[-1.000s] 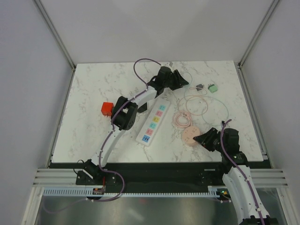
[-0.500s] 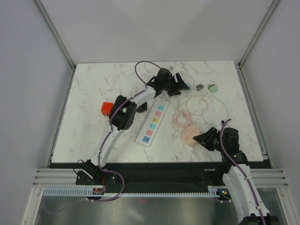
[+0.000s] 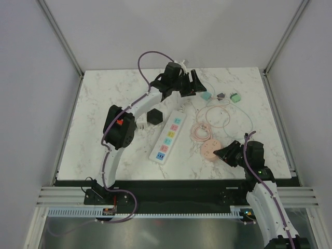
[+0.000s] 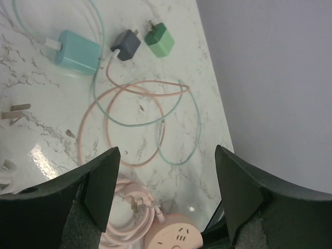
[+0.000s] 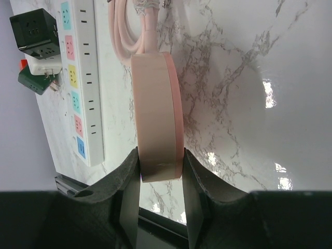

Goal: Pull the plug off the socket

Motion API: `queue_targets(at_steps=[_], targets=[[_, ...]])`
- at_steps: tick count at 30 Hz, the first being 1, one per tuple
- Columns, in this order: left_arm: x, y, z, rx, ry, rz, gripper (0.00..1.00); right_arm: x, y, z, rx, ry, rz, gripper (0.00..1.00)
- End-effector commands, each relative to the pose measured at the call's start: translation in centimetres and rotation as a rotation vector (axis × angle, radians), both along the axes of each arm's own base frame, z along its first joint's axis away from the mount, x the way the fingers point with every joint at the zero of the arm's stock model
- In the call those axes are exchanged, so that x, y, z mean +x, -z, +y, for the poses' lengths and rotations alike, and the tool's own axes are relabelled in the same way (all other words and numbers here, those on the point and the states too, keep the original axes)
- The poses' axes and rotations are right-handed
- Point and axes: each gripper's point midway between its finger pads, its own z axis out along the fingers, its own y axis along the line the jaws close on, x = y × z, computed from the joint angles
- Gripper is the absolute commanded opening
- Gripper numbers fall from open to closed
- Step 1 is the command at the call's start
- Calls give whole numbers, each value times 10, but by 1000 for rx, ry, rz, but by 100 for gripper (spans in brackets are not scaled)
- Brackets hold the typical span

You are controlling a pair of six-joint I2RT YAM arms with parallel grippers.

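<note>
The socket [image 3: 168, 137], a long white strip with coloured labels, lies slantwise mid-table and also shows in the right wrist view [image 5: 80, 78]; none of its visible outlets holds anything. A teal plug [image 3: 206, 96] [image 4: 78, 51] lies loose on the marble, right of the strip's far end. My left gripper [image 3: 198, 84] [image 4: 166, 181] hovers by that plug, open and empty. My right gripper [image 3: 223, 153] [image 5: 158, 171] is shut on the edge of a pink round extension hub [image 3: 209, 150] [image 5: 155, 119].
A dark blue plug [image 4: 126, 44] and a green plug [image 4: 159, 41] lie beyond the teal one, with pink and teal cable loops [image 4: 135, 124] spread between them and the hub. A black cube adapter [image 3: 154, 116] sits left of the strip. The right wall is close.
My left gripper opened and let go of the teal plug, then rose. The black cube adapter came into view from under the arm. The right arm stayed still.
</note>
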Motion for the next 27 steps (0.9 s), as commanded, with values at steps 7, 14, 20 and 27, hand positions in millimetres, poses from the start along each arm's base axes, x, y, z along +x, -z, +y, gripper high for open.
queue_targets(at_steps=[7, 14, 20, 27], targets=[[-70, -70, 33, -94, 74, -99, 80, -12, 21, -5, -9, 47, 108, 0], [-127, -63, 34, -136, 142, -67, 79, -18, 25, 1, 12, 8, 130, 17], [-162, -71, 36, -142, 197, -79, 79, -22, 31, -3, -45, -18, 149, 64], [-189, -73, 60, -130, 210, -105, 81, -17, 22, -15, -135, -17, 170, 98]])
